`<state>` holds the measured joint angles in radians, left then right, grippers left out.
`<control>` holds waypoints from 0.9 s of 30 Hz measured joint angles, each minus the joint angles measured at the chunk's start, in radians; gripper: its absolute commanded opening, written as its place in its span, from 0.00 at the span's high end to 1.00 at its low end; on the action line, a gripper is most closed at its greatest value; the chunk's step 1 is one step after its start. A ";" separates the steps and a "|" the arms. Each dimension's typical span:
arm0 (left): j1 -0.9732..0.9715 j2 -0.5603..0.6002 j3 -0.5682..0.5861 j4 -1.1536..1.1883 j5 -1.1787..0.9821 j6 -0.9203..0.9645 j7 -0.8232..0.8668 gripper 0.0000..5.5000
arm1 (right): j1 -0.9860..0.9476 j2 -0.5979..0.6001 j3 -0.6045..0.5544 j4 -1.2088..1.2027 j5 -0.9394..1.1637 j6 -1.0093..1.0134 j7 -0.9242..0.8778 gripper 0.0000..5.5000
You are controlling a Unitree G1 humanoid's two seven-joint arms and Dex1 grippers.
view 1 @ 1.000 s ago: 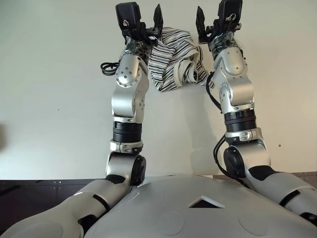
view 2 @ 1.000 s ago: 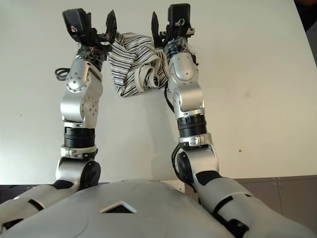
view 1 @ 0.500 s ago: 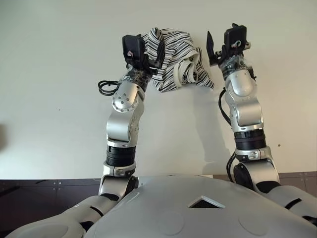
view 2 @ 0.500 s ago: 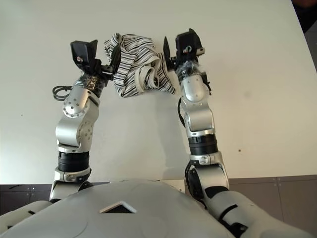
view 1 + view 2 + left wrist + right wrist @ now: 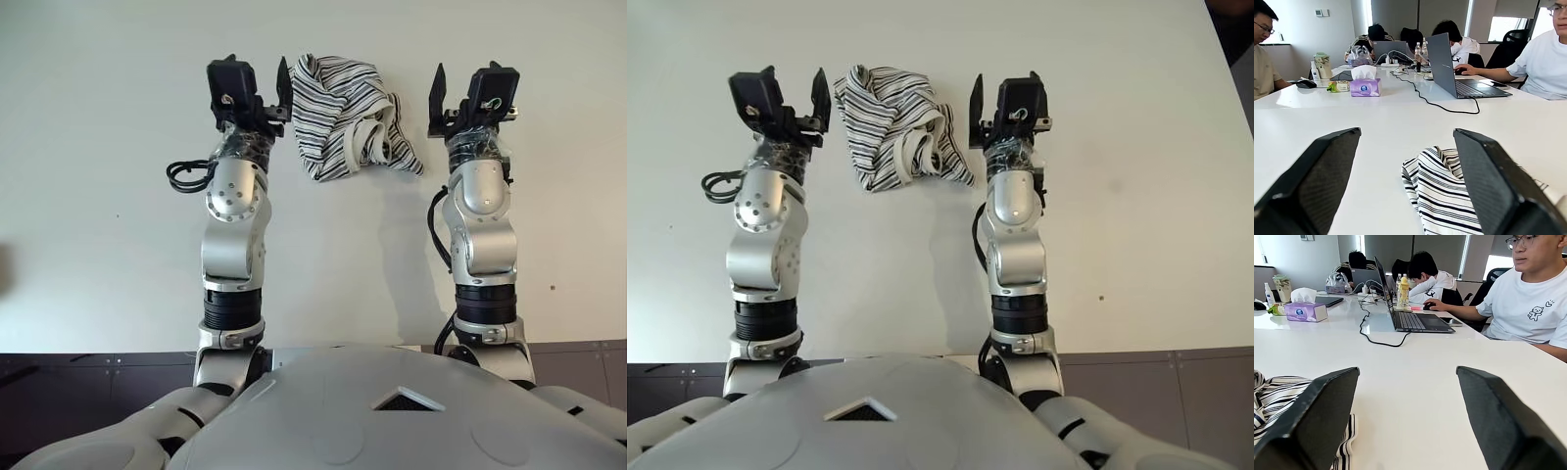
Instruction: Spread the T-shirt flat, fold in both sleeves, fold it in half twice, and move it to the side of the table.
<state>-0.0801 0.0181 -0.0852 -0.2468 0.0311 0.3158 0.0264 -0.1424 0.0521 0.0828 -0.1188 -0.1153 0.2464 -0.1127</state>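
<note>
I have the black-and-white striped T-shirt (image 5: pixel 343 117) lying in a crumpled heap on the white tabletop (image 5: pixel 98 196), far out in front of me. My left end effector (image 5: pixel 260 88) sits just beside one edge of it and my right end effector (image 5: pixel 460 93) stands a little apart on the other side, both with fingers spread wide and holding nothing. I judge that spreading has not begun. Next I would pinch an outer edge on each side and draw the cloth apart.

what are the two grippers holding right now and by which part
Nothing is held. The left gripper and right gripper are open on either side of the crumpled T-shirt, which lies loose on the table.
</note>
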 measured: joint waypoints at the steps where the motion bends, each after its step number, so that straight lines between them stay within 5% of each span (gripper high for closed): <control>1: 0.001 0.000 -0.020 0.008 0.019 -0.012 0.001 0.36 | 0.000 0.004 -0.001 0.007 0.000 0.000 -0.006 0.34; 9: -0.014 -0.065 -0.059 0.085 0.050 0.031 0.036 0.36 | -0.081 -0.104 0.032 0.115 -0.022 0.036 0.120 0.34; 17: 0.012 0.108 -0.244 0.176 0.210 0.218 -0.094 0.36 | -0.065 -0.272 0.247 0.190 -0.049 0.114 0.477 0.34; 23: 0.013 0.189 -0.254 0.164 0.256 0.223 -0.129 0.36 | -0.014 -0.298 0.208 0.142 -0.051 0.126 0.466 0.34; 27: 0.064 0.227 -0.257 0.115 0.269 0.214 -0.147 0.36 | 0.010 -0.274 0.067 -0.013 0.159 0.135 0.541 0.34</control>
<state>-0.0156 0.2449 -0.3425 -0.1318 0.3001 0.5293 -0.1206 -0.1319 -0.2221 0.1498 -0.1322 0.0432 0.3815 0.4287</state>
